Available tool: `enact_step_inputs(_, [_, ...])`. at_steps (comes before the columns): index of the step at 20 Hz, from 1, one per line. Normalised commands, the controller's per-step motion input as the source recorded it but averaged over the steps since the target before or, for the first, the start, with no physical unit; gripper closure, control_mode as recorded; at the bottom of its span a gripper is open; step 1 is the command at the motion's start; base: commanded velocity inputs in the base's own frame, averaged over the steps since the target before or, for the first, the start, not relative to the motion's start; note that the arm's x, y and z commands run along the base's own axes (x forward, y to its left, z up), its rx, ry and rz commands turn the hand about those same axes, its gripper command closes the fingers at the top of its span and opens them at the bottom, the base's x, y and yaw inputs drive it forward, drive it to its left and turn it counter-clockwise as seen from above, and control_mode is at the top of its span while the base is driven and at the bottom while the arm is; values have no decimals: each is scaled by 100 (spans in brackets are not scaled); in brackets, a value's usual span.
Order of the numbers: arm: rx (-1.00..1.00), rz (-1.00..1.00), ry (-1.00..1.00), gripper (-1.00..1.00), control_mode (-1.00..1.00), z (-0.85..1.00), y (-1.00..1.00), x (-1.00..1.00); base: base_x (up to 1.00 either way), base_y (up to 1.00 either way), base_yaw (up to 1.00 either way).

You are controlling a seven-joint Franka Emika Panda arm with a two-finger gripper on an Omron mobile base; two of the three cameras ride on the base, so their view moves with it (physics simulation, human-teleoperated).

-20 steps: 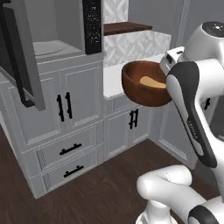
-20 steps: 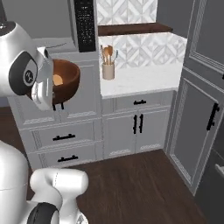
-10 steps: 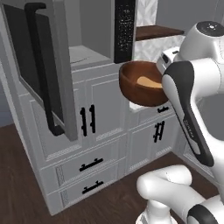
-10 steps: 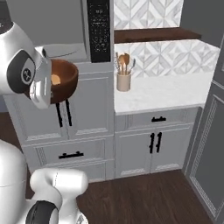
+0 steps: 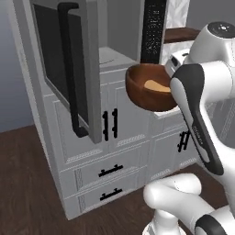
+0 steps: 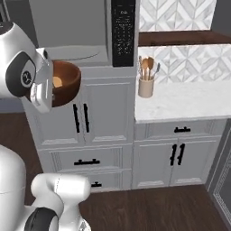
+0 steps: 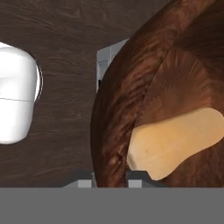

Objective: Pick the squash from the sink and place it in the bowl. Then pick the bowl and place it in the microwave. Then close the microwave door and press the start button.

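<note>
My gripper (image 7: 110,181) is shut on the rim of the dark reddish-brown bowl (image 5: 146,94) (image 6: 68,85) (image 7: 127,92) and holds it in the air. The tan squash (image 5: 156,85) (image 6: 57,81) (image 7: 173,142) lies inside the bowl. The bowl hangs just in front of and slightly below the microwave's open cavity (image 5: 114,43) (image 6: 72,34). The microwave door (image 5: 64,69) stands swung open to the left, its black bar handle (image 5: 69,78) facing me. The black keypad strip (image 5: 153,30) (image 6: 122,31) runs down the microwave's right side, above and beyond the bowl.
Grey cabinets with black handles (image 6: 81,118) stand below the microwave. To the right, a white counter (image 6: 189,101) carries a utensil holder (image 6: 145,83), with a brown shelf (image 6: 180,37) above it. Dark wooden floor (image 6: 149,207) lies in front.
The base has driven along the cabinets, so the microwave and its open door have slid rightward and grown larger in view. The bowl with the squash stays in my gripper.
</note>
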Motion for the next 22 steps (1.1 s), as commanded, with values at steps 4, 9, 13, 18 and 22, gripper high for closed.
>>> enact_step_inputs(4, [0,0,0,100,100,0,0,0,34,-5,36])
enact_step_inputs(9, [0,0,0,100,100,0,0,0,72,-12,17])
enact_step_inputs(13, [0,0,0,100,100,0,0,0,78,-12,0])
enact_step_inputs(18, [0,0,0,100,100,0,0,0,63,0,2])
enact_step_inputs(22, [0,0,0,100,100,0,0,0,40,-8,12])
